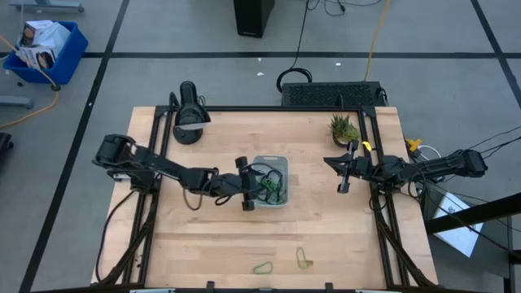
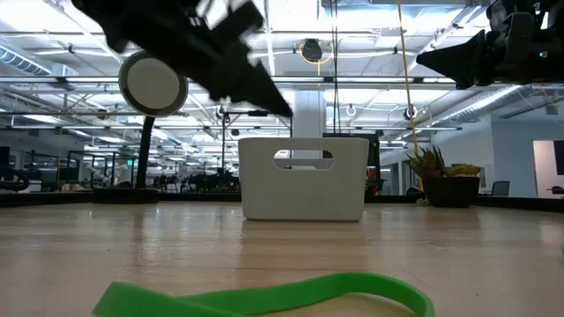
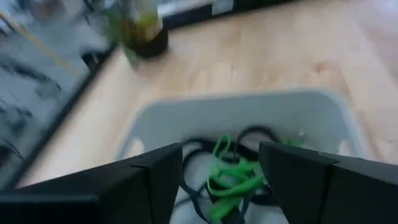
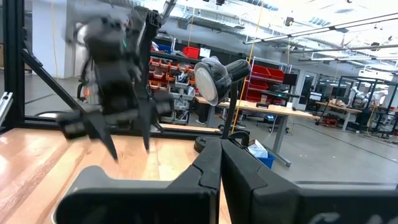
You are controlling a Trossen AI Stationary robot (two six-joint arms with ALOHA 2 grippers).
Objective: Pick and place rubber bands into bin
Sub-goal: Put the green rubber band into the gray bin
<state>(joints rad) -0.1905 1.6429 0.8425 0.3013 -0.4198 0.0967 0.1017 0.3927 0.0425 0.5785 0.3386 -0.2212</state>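
Note:
The translucent bin stands at the table's middle; it shows in the low view and the left wrist view too. Inside it lie dark loops and green rubber bands. My left gripper is open and empty, just above the bin's left end, with its fingers spread over the bands. Two green bands lie flat on the table near its front edge; one shows close up in the low view. My right gripper is shut and empty, raised over the table's right part.
A small potted plant stands at the far right corner. A black lamp stands at the far left. Bare wood lies between the bin and the loose bands at the front.

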